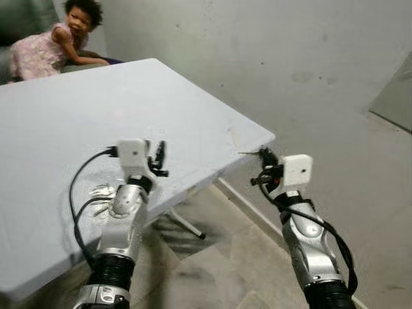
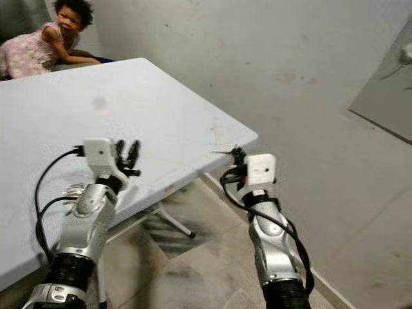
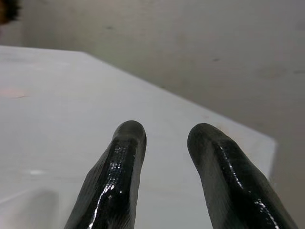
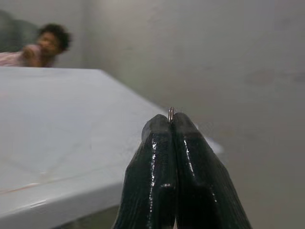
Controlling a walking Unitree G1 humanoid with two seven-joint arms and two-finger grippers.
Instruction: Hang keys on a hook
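right gripper (image 1: 262, 156) at table (image 1: 193, 122) corner, fingers pinched on thin metal ring (image 4: 170, 113), clear in its wrist view | left gripper (image 1: 159, 156) parted, empty, over tabletop | keys (image 1: 103, 191) beside left arm | person (image 1: 55, 45) behind table

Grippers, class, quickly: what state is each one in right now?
Left gripper: open, holding nothing, above the white table.
Right gripper: shut on a thin metal ring sticking out between its fingertips.

The right gripper (image 4: 170, 125) pinches a thin metal ring (image 4: 170, 113), mostly hidden between its fingers. The person (image 4: 45, 45) is blurred.
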